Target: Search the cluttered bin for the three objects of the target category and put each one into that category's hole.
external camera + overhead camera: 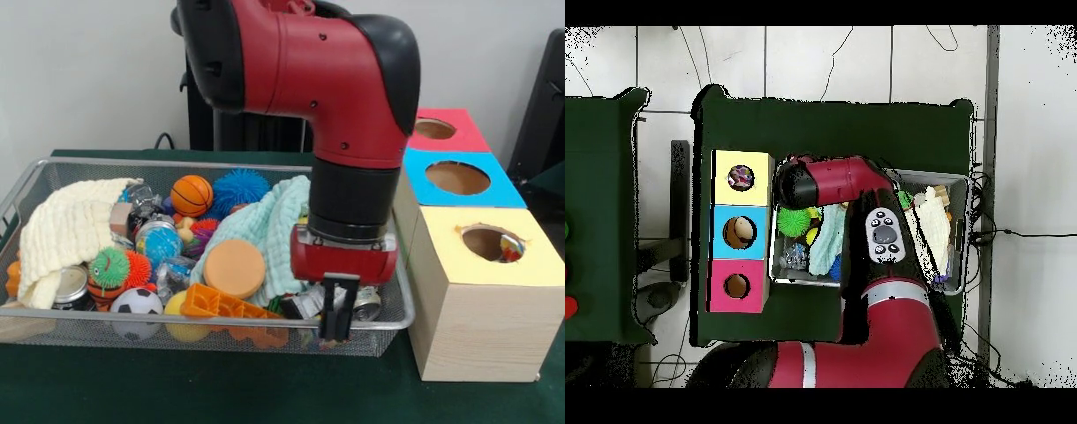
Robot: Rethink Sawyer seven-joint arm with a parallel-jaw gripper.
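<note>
- The bin (177, 162) fills the left and centre of the front view. Its long axis runs left to right across the frame, and it sits on a dark green table (221, 389) with a plain white wall (88, 71) behind.
- At the bin's left end, a cream cloth (66, 234) drapes over the rim, with a can (71, 287) below it.
- Next to the right are a green spiky ball (109, 265) and a small soccer ball (137, 302) at the near wall.
- Further back are a basketball (192, 194) and a blue spiky ball (240, 190).
- In the middle of the bin, an orange disc (234, 268) leans on a mint cloth (265, 225), and an orange lattice toy (221, 305) lies in front of them.
- The red arm comes down over the bin's right end. The gripper (338, 318) hangs at the near right rim, pointing down at a slight tilt. It is closed.
- At the right of the frame, three boxes stand in a row running back from the near edge. The yellow-topped box (494, 291) is nearest, then the blue-topped box (456, 178), then the red-topped box (439, 130).
- The hole (490, 240) in the yellow top faces straight up.
- A multicoloured dotted piece (512, 248) shows inside the hole at its right edge. The overhead view shows it there too (742, 178). Its long axis cannot be made out.
- No other dotted piece can be picked out in the clutter.
</note>
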